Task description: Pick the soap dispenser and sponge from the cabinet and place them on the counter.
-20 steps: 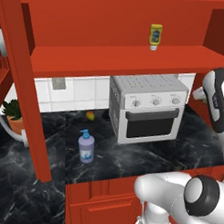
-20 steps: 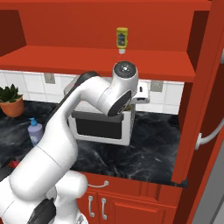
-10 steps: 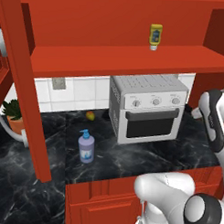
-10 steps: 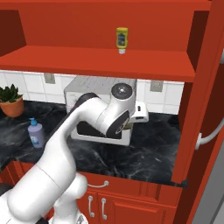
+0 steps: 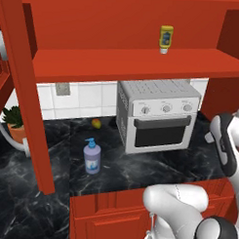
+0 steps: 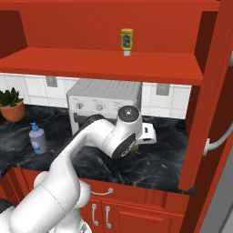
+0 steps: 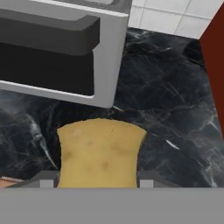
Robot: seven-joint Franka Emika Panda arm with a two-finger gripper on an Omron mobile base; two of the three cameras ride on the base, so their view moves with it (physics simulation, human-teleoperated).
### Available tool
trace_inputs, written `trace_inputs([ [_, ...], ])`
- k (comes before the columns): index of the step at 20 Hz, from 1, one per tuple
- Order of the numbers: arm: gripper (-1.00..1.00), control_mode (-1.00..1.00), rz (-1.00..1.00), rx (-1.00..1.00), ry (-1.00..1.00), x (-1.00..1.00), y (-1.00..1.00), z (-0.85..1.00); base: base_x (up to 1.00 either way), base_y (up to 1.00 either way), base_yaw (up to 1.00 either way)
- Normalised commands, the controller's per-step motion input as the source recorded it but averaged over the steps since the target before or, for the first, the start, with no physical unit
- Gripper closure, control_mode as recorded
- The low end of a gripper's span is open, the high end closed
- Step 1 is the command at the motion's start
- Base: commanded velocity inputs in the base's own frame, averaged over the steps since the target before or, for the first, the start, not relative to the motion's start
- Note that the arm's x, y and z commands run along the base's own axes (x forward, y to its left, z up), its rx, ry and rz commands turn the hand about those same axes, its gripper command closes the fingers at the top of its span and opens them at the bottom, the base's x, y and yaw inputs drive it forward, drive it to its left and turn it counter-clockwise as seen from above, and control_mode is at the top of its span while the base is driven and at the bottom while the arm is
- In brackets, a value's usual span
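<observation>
The gripper (image 7: 97, 183) is squeezing the sponge (image 7: 99, 153) by its two sides, just over the counter (image 7: 175, 127). The sponge looks soft and light. Farther back, the soap dispenser (image 5: 92, 157) is standing on the counter.

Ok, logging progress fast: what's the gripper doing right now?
Gripper: closed on the sponge, held above the counter beside the toaster oven.

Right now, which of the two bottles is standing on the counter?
The lavender soap dispenser with the blue pump, left of the toaster oven. The yellow squeeze bottle stands on the red cabinet shelf instead.
</observation>
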Motion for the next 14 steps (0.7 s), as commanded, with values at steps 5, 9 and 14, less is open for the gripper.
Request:
trace_inputs([
  [5, 1.00, -1.00, 0.03, 0.00, 0.00, 0.03, 0.00, -0.32, 0.00, 0.00, 0.00],
  [9, 1.00, -1.00, 0.03, 0.00, 0.00, 0.00, -0.03, -0.25, 0.00, 0.00, 0.00],
  [14, 1.00, -1.00, 0.01, 0.00, 0.00, 0.00, -0.08, -0.31, 0.00, 0.00, 0.00],
])
